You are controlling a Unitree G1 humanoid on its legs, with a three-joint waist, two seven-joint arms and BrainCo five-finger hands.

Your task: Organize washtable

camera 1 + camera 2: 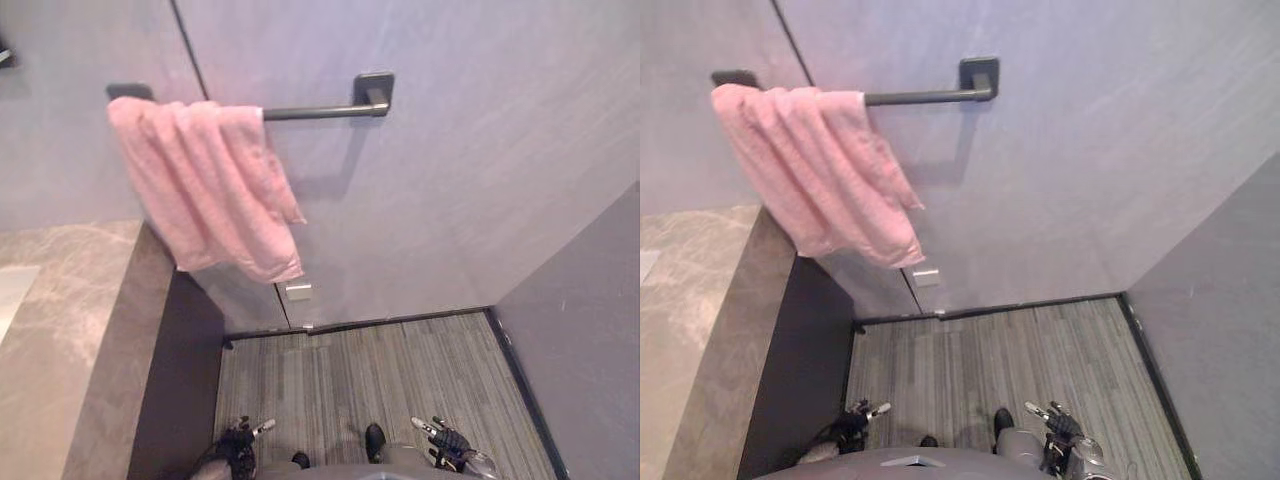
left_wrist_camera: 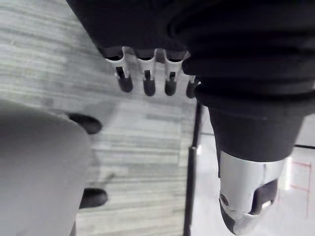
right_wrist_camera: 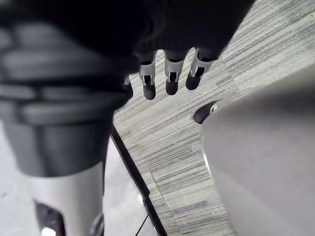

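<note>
A pink towel [image 1: 205, 185] hangs bunched over the left end of a dark wall rail [image 1: 320, 111]. The beige stone washtable [image 1: 70, 330] runs along the left, its dark cabinet side below it. My left hand [image 1: 243, 437] hangs low near the floor at the bottom left, fingers [image 2: 146, 81] relaxed and holding nothing. My right hand [image 1: 447, 442] hangs low at the bottom right, its fingers [image 3: 170, 78] also straight and empty. Both hands are far below the towel and the counter.
Grey striped flooring [image 1: 370, 370] fills the space in front, bounded by a dark skirting along the grey wall and a grey partition [image 1: 590, 330] on the right. A small white plate [image 1: 298, 292] sits low on the wall.
</note>
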